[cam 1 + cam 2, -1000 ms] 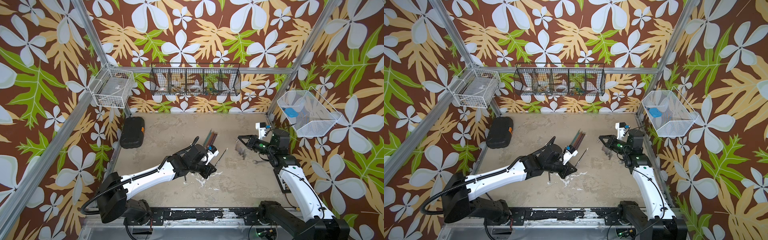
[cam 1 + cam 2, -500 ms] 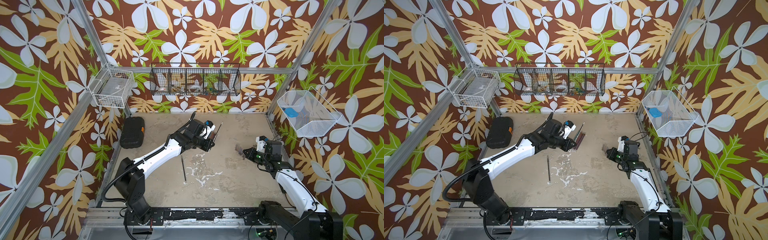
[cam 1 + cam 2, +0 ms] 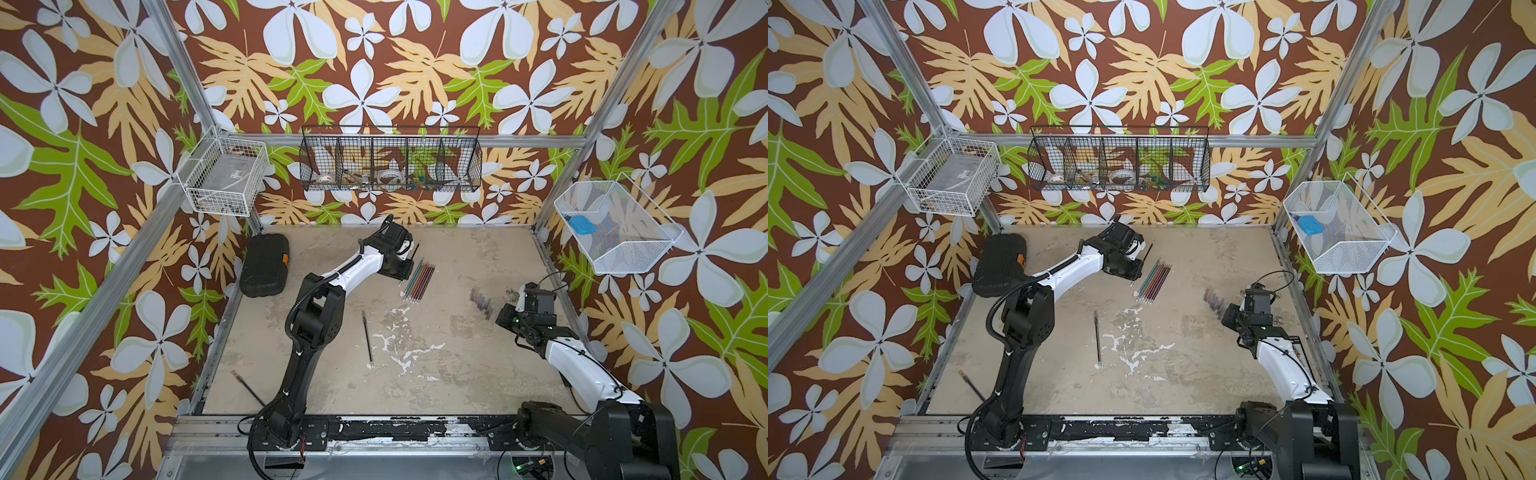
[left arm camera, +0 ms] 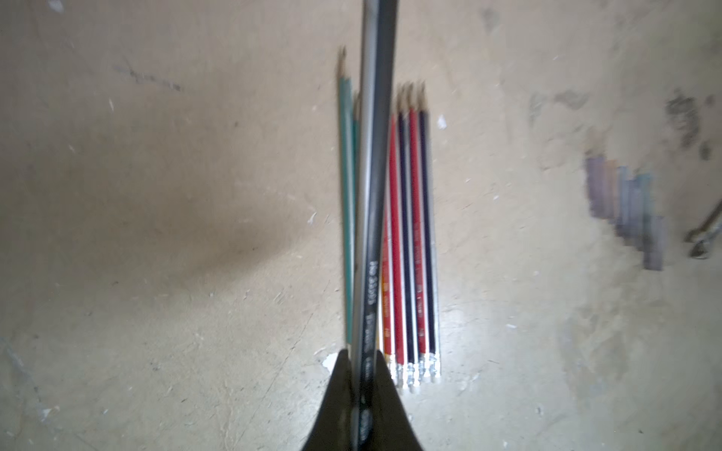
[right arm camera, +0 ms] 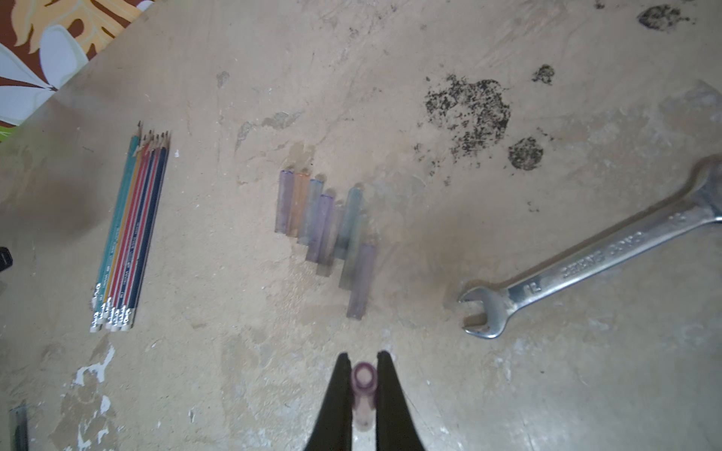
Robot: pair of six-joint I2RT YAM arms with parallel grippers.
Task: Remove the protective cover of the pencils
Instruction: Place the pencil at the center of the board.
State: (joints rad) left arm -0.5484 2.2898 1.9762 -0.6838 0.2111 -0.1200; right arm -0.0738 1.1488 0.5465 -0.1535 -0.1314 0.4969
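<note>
A row of pencils lies on the table behind the middle, sharpened tips bare. My left gripper hovers beside the row's left side, shut on a black pencil that sticks out past the fingers. Several translucent tinted covers lie in a cluster to the right of the row. Near the table's right side, my right gripper is shut on a purple protective cover, just in front of that cluster.
A steel wrench lies right of the covers. A loose black pencil rests mid-table, and another thin black stick at the front left edge. A black case sits at the back left. Wire baskets hang on the walls.
Both grippers were close together at mid-table. The left arm has swung to the back with the black pencil, and the right arm has drawn back right with the purple cover.
</note>
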